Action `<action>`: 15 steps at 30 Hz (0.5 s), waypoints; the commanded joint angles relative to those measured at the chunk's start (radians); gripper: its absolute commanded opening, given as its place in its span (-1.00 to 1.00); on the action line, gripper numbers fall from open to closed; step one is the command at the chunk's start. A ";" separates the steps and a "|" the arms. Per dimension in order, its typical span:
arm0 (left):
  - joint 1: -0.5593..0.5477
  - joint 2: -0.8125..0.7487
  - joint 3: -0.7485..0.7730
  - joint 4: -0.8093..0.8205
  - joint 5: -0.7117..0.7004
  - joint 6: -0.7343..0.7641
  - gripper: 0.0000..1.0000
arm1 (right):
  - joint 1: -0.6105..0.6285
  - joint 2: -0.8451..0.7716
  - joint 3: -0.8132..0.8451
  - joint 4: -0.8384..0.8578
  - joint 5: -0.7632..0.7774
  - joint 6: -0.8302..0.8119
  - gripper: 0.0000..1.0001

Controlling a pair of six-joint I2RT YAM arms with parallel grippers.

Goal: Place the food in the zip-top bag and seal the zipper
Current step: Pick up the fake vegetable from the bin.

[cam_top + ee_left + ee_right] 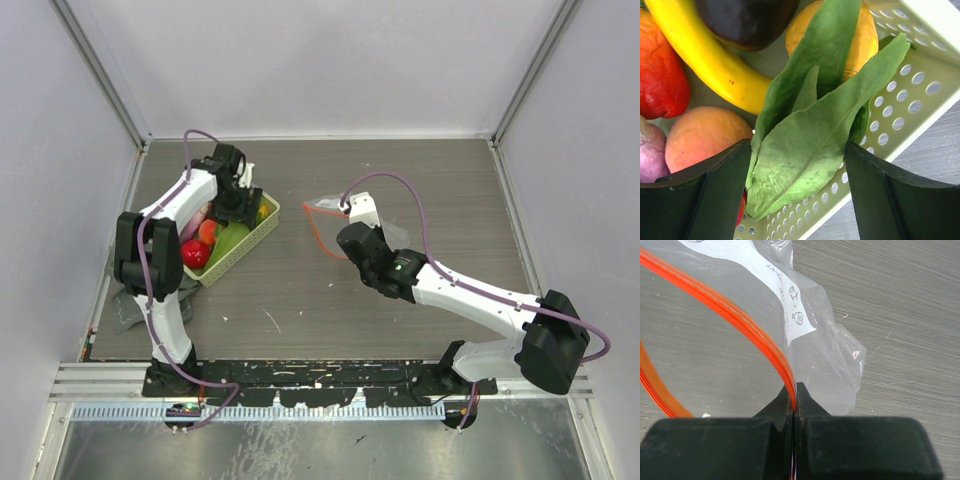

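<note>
Leaf (810, 145) crowded by banana (715, 65), basket wall (920, 95); grey cloth (128, 308), probably, nearby.

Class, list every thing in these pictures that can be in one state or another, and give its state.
zip-top bag: mouth open, looks empty
zipper: unsealed, its two strips apart
right gripper: shut on the zipper
left gripper: open, fingers either side of the green leaf
green leaf: lying in the basket, not gripped
basket: upright, holding food
</note>
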 commanded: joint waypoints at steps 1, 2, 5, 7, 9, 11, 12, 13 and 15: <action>0.002 0.049 0.059 -0.047 0.058 0.022 0.50 | -0.006 -0.012 -0.002 0.053 -0.002 -0.004 -0.99; 0.003 0.057 0.064 -0.053 0.077 0.022 0.49 | -0.006 -0.012 -0.002 0.053 -0.003 -0.004 -0.99; 0.003 0.076 0.066 -0.058 0.099 0.018 0.50 | -0.007 -0.010 -0.006 0.056 -0.004 -0.004 -0.99; 0.003 0.097 0.071 -0.067 0.107 0.015 0.50 | -0.008 -0.011 -0.009 0.061 -0.005 -0.003 -0.99; 0.002 0.113 0.077 -0.075 0.116 0.013 0.48 | -0.010 -0.010 -0.010 0.064 -0.008 -0.003 -0.99; 0.001 0.126 0.084 -0.083 0.121 0.012 0.44 | -0.011 -0.010 -0.011 0.068 -0.010 -0.003 -0.99; 0.002 0.130 0.089 -0.086 0.125 0.012 0.38 | -0.012 -0.009 -0.013 0.070 -0.011 -0.004 -0.99; 0.001 0.132 0.094 -0.092 0.127 0.012 0.32 | -0.012 -0.010 -0.013 0.070 -0.012 -0.004 -0.99; 0.002 0.124 0.101 -0.102 0.125 0.013 0.16 | -0.013 -0.012 -0.013 0.070 -0.012 -0.003 -0.99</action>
